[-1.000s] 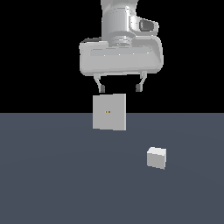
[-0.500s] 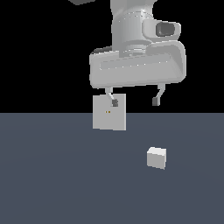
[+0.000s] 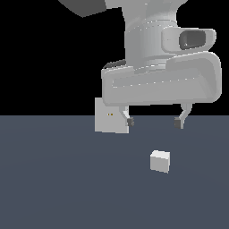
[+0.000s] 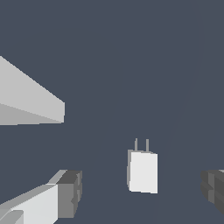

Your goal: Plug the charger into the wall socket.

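The charger (image 3: 160, 161) is a small off-white block lying on the dark floor; the wrist view shows the charger (image 4: 143, 171) with two thin prongs sticking out of one end. My gripper (image 3: 154, 122) hangs open above it, a little toward the exterior view's left, with nothing between its fingers. In the wrist view the charger lies between the two dark fingertips (image 4: 70, 193), apart from both. The wall socket (image 3: 107, 118) is an upright light-grey plate with two tiny yellowish holes, partly hidden behind my hand; the wrist view catches it edge-on as a grey slab (image 4: 30, 105).
The dark blue-grey floor (image 3: 58, 188) stretches around both objects. Behind it the background is black.
My hand has come nearer and lower, shifting toward the exterior view's right, from over the socket to above the charger. The fingers have stayed open. Charger and socket have not moved.
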Tool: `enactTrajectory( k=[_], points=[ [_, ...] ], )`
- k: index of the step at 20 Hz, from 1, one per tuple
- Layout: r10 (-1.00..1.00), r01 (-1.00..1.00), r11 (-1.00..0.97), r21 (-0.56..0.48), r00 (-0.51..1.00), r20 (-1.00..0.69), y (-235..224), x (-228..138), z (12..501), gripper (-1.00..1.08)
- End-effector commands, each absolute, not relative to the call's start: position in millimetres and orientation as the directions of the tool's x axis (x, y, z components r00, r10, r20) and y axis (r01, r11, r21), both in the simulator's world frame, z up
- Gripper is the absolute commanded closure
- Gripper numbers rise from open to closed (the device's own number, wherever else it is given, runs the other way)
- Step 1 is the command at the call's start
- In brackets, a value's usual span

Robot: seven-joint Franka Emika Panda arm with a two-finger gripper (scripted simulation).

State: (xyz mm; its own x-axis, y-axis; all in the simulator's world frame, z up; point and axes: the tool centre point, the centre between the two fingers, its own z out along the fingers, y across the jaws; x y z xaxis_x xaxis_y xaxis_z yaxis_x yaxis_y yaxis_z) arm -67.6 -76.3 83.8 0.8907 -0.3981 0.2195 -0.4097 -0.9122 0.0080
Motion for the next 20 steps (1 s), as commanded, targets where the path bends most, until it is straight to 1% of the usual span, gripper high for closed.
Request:
enactTrajectory(
  k=[1,9,15,20],
  points=[
    [-0.423,-0.436,-0.900,0.005,0.875,0.234,-81,-72,77,-0.92],
    [-0.465,-0.481,-0.877,0.001,0.847,0.258,-88,-80,64,-0.92],
    [-0.466,-0.482,-0.876,0.001,0.847,0.257,-88,-81,62,-0.92],
    [-0.467,-0.483,-0.876,0.000,0.846,0.257,-87,-81,50,-0.92]
  ],
)
